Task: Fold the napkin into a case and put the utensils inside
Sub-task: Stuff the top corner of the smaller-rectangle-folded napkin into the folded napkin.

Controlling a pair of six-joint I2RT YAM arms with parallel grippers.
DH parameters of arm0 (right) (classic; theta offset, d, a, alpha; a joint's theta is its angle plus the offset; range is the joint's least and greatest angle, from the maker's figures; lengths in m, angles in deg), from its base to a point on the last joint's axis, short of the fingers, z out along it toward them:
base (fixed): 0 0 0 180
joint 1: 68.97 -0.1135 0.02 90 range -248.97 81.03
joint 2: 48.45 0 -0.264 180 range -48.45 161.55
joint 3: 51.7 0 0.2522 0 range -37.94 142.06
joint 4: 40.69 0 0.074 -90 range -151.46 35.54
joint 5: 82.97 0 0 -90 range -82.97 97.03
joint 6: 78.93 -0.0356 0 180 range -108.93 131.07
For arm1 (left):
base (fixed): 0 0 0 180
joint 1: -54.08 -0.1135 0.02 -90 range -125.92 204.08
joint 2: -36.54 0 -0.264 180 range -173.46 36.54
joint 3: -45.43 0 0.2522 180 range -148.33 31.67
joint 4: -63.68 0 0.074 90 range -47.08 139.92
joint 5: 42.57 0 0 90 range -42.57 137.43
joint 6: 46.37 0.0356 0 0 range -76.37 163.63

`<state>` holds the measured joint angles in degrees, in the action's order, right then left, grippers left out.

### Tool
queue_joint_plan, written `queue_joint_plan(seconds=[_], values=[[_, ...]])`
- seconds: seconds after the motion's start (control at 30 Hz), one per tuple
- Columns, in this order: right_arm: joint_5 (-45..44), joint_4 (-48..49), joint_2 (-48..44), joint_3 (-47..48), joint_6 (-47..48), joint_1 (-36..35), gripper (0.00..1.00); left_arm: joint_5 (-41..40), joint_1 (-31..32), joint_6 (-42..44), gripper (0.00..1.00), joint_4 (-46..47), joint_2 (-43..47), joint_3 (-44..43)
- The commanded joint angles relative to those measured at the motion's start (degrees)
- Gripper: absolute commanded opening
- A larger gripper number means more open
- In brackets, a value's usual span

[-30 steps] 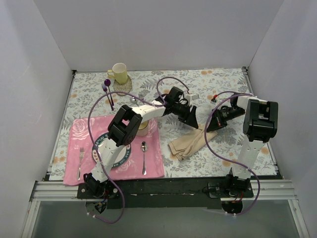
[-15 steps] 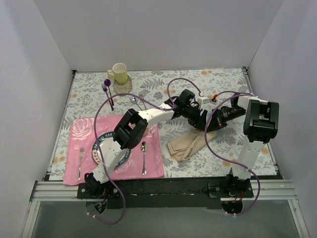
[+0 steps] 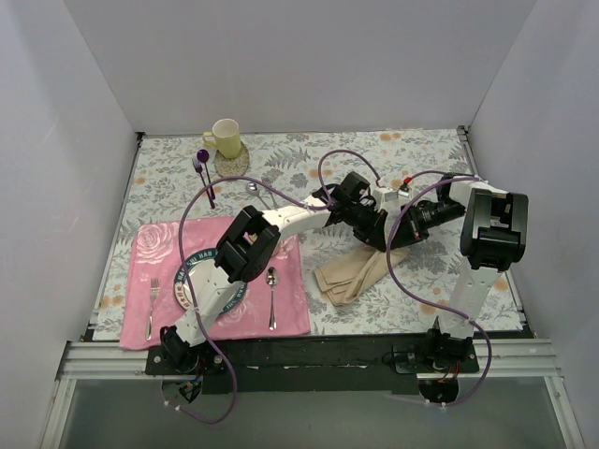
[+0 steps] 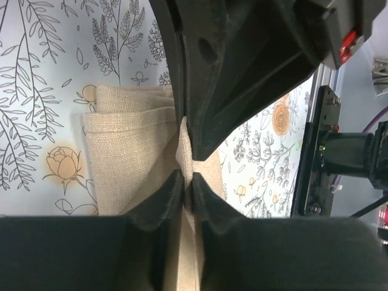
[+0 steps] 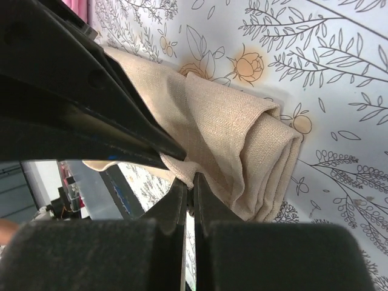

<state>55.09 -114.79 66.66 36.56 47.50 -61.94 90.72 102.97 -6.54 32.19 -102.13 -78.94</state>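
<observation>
The left gripper [image 4: 188, 179] is seen nearly closed in its wrist view, with a thin upright fold of the napkin [image 4: 127, 145] pinched between its fingertips. The right gripper [image 5: 188, 185] is shut tight, and a thin edge of the napkin [image 5: 242, 139] is caught at its tips. The two pairs of tips are set almost nose to nose on the same patch of cloth. In the top view both grippers, the left [image 3: 378, 239] and the right [image 3: 397, 239], are found right of the frame's centre, at the upper-right end of the napkin [image 3: 351, 274].

The napkin is laid as a long, loose bundle of several folded layers. Its long axis runs from lower left to upper right in the top view. The narrower end is pointed up and right, into the grippers, and the broader end is pointed down and left, near the right edge of the pink placemat [image 3: 154, 245].

The table is covered by a grey floral tablecloth [image 3: 299, 154] printed with leafy sprigs and orange roses. It is enclosed by plain white walls [image 3: 299, 65] at the left, top and right of the frame, and a black rail [image 3: 318, 351] is run along the bottom edge.

On the placemat a plate [image 3: 182, 281] is partly hidden by the left arm, with the small fork [image 3: 152, 309] lying at its left and the small spoon [image 3: 271, 297] at its right — both well apart from the napkin. At the upper left a yellow mug [image 3: 225, 137], a purple-handled fork [image 3: 204, 178] and a long spoon [image 3: 255, 189] are grouped.
</observation>
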Motion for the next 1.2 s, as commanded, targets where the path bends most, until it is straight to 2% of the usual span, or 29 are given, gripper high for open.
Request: queue_joint_plan(seconds=[0.0,0.07,0.1,0.17,0.37,0.5,0.67,0.97,1.07,1.17], values=[[3.3,-3.1,-2.3,2.3,0.9,0.1,0.01,2.3,0.0,-1.0,0.01,-1.3,0.7,0.7],[3.5,-3.9,-2.2,2.7,1.4,0.1,0.01,4.6,-0.4,-3.1,0.0,-0.7,0.9,2.4],[3.6,-4.3,-2.2,3.1,1.7,0.2,0.15,5.0,-0.5,-4.0,0.0,0.7,1.2,3.5],[4.1,-4.6,-2.3,3.4,1.6,0.4,0.23,6.7,-0.8,-5.2,0.0,2.6,2.5,6.4],[3.4,-4.8,-2.7,5.4,1.5,0.4,0.33,7.2,-1.0,-10.2,0.0,9.1,4.7,10.8],[3.0,-8.4,-2.1,5.2,6.1,0.4,0.48,6.7,-1.2,-10.5,0.0,9.5,4.6,10.9],[2.0,-9.1,-4.0,2.8,12.0,-0.3,0.5,8.7,-1.6,-10.1,0.0,9.9,5.0,11.3],[-1.5,-3.9,-5.7,-1.6,13.5,-2.5,0.54,11.5,-1.7,-10.3,0.0,13.0,6.8,13.4],[-2.0,-3.0,-5.9,-1.9,13.9,-2.7,0.64,12.1,-1.7,-10.4,0.0,14.0,7.6,14.4],[-1.8,-3.2,-6.2,-1.6,14.7,-3.3,0.64,12.2,-1.7,-10.1,0.0,15.3,8.5,15.1]])
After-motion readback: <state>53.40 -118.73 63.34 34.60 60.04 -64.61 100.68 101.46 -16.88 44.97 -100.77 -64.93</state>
